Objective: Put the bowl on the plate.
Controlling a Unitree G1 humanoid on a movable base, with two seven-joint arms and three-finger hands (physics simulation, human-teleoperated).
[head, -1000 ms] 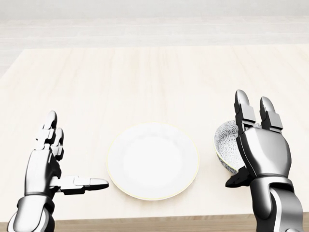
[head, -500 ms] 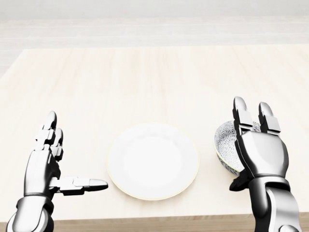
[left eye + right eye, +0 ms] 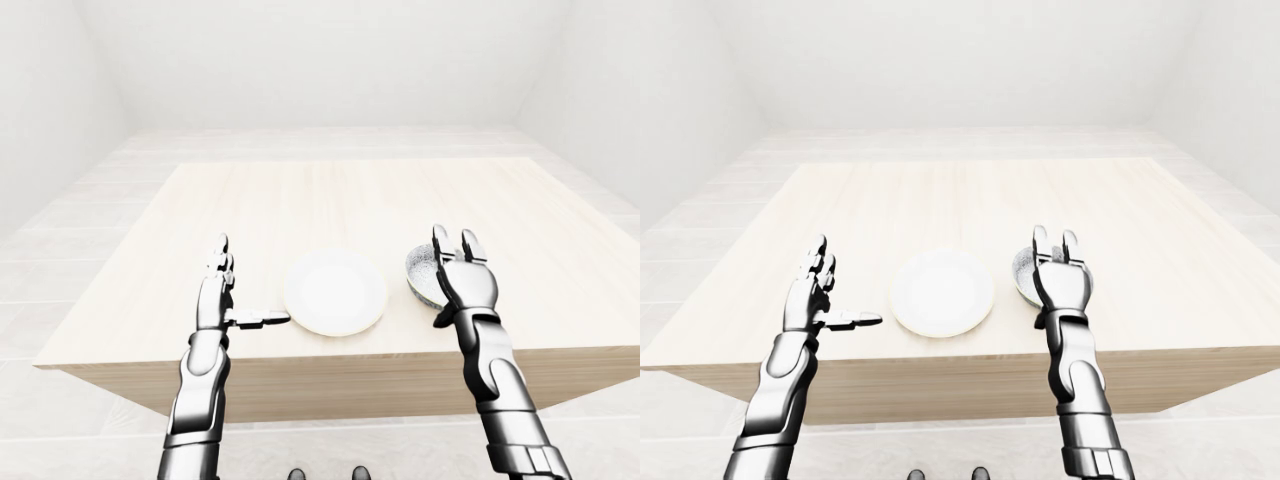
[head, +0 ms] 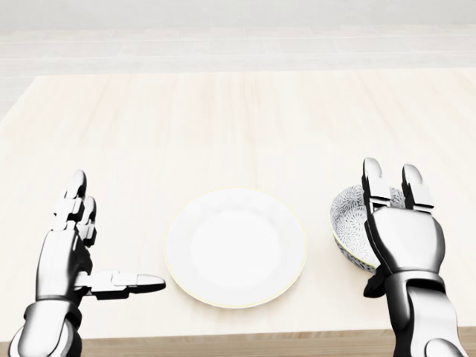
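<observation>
Reaching for the bowl (image 4: 348, 222) with my right hand (image 4: 405, 239), I have the palm over its right side. My 2 long fingers (image 4: 374, 186) are straight and point toward the top of the head view, and my thumb (image 4: 374, 285) sits low by the bowl's near wall. Nothing is curled round the rim, so this hand is spread, not gripping, and I cannot tell whether it touches the bowl at all. The bowl stands upright on the table (image 4: 223, 119), near the right edge of the plate (image 4: 235, 247), with a narrow strip of bare wood between them. To do this step well, I think I should lower the 2 fingers inside the bowl against its right wall. Then I can bring the thumb up against the outside of that same wall and pinch it firmly before lifting. A 1-sided pinch will probably let the free side sag, so I want a deep bite on the wall and a level wrist. The patterned glaze looks smooth and may slip under a light squeeze. The lift needs only enough height to clear the plate's raised rim, followed by a short carry to the left of the view. I should set the bowl down over the plate's middle, not on its sloping edge. My left hand (image 4: 67, 253) is spread open to the left of the plate, its thumb (image 4: 126, 282) pointing toward the rim without touching it. I judge it best kept out of the bowl's path.
</observation>
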